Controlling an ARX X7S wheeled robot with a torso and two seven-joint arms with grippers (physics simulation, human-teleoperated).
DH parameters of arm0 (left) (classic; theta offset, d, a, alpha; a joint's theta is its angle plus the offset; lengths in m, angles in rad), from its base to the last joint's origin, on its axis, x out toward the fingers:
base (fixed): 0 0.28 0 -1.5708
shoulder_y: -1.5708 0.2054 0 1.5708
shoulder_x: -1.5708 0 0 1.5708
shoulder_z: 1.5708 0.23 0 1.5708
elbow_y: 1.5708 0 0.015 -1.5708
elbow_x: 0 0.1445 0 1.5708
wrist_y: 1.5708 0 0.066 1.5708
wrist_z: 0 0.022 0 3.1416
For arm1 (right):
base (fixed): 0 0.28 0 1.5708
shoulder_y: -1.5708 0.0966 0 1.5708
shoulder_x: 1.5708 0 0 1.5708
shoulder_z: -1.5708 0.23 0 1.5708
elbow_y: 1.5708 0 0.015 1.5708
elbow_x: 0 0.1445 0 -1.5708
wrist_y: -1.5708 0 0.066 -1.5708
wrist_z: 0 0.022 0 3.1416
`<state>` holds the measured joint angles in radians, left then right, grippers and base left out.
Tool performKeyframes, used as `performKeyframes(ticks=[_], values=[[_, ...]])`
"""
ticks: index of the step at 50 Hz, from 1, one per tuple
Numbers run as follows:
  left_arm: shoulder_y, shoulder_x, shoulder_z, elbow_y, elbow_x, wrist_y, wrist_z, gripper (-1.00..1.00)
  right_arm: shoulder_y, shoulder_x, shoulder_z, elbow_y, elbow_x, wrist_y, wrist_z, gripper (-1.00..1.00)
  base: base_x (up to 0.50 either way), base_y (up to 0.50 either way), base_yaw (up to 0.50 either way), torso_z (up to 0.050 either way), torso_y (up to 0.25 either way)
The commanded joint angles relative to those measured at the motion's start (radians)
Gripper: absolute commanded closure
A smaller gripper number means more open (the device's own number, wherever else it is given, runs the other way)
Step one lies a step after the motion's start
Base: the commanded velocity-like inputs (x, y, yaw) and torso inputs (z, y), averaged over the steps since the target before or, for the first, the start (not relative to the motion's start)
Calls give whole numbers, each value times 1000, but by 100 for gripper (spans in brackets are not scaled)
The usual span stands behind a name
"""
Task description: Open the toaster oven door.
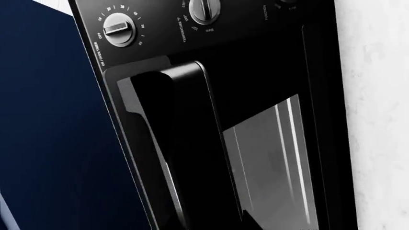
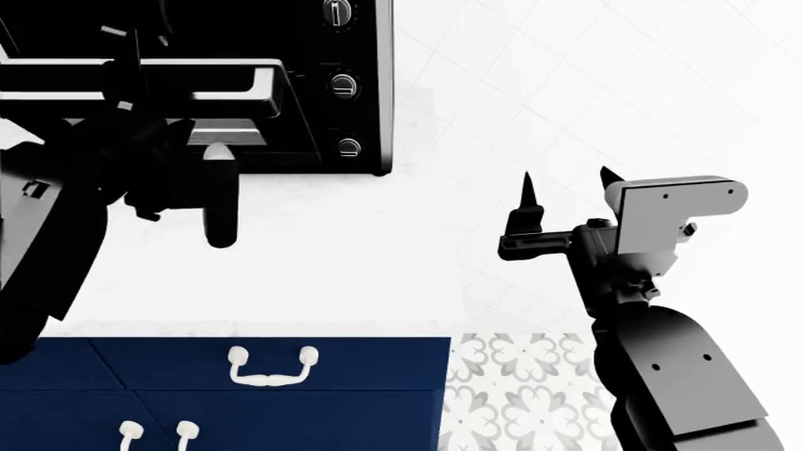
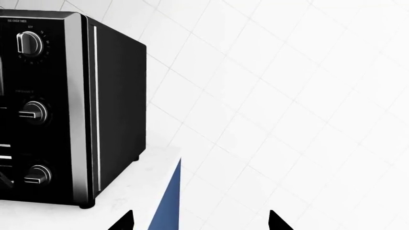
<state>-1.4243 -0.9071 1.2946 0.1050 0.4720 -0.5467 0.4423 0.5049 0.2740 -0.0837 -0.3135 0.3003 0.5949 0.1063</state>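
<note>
The glossy black toaster oven (image 2: pixel 357 56) stands on the white counter at the far left, with its silver-black knobs (image 2: pixel 345 86) in a column. In the left wrist view I am close to its front: knobs (image 1: pixel 120 29), the black bar handle (image 1: pixel 172 143) and the door's dark glass (image 1: pixel 275 163). The door (image 2: pixel 150 77) looks tilted out from the oven front. My left gripper (image 2: pixel 213 188) is right at the door's handle, black on black, and its fingertips just show at the bottom edge of the left wrist view. My right gripper (image 2: pixel 570 183) is open and empty, to the right of the oven (image 3: pixel 70 110).
Navy drawer fronts with white handles (image 2: pixel 269 366) lie below the white counter (image 2: pixel 376 263). Patterned floor tiles (image 2: pixel 527 395) show at the right. A white tiled wall (image 3: pixel 288 96) is behind the oven. The counter's blue edge (image 3: pixel 167 201) runs between my right fingertips.
</note>
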Motion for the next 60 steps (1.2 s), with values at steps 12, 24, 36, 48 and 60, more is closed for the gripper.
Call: performKeyframes(ticks=[12, 24, 36, 48, 60], values=[[94, -104, 34, 220, -91, -87, 56, 100, 0, 2, -5, -5, 13, -3, 8, -100, 0, 0, -2, 0, 0], [150, -141, 51, 271, -92, -105, 41, 100, -6, 2, -9, 5, 15, -16, 11, -100, 1, 0, -2, 0, 0], [222, -190, 66, 360, -99, -143, 11, 100, -11, 5, -12, 0, 21, -17, 15, -100, 2, 0, -3, 0, 0], [286, -217, 86, 393, -104, -162, -26, 100, -17, 9, -13, 4, 25, -27, 18, -100, 1, 0, -1, 0, 0], [356, -223, 111, 382, -114, -160, -79, 100, -15, 12, -19, 6, 28, -25, 23, -100, 0, 0, 0, 0, 0]])
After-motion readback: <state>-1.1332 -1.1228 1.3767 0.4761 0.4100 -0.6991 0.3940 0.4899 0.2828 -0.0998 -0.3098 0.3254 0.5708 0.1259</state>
